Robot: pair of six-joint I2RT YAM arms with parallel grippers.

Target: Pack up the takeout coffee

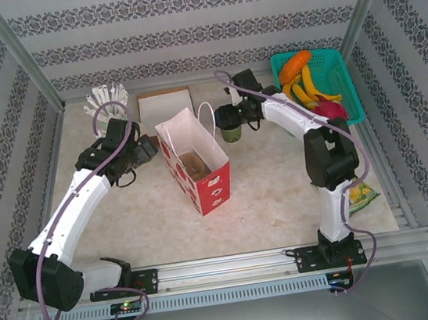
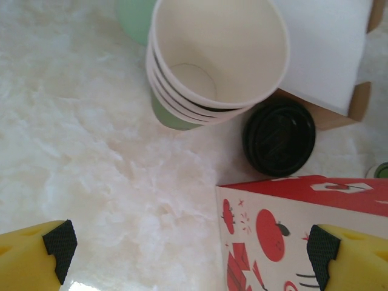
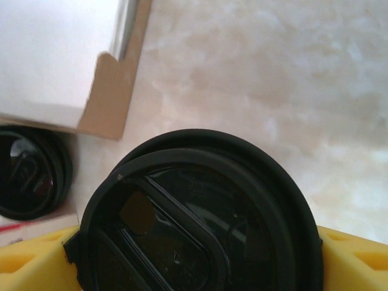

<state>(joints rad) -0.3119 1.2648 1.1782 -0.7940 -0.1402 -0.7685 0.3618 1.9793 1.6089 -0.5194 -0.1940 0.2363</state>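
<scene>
From the overhead camera, the red paper bag [image 1: 197,166] stands open mid-table. The coffee cup [image 1: 232,132] is just off the bag's right side, close to its white handle, with the right gripper [image 1: 232,118] around it. The left gripper [image 1: 148,149] hangs just off the bag's left side. On the left wrist camera the left gripper [image 2: 191,254] is spread wide and gripping nothing, with a corner of the bag [image 2: 273,236] between its fingers. Past the bag sit a stack of empty cups [image 2: 212,66], a loose lid [image 2: 279,136] and a white box [image 2: 327,42]. On the right wrist camera the right gripper [image 3: 194,270] is clamped on the coffee cup [image 3: 200,224], yellow fingers [image 3: 354,260] pressed in on both sides. Can't tell if it's off the table. My take: keep the cup upright, lift it clear of the bag's rim and handle, then go straight down the middle. Maybe let the left gripper brace the bag wall so nothing tips.
</scene>
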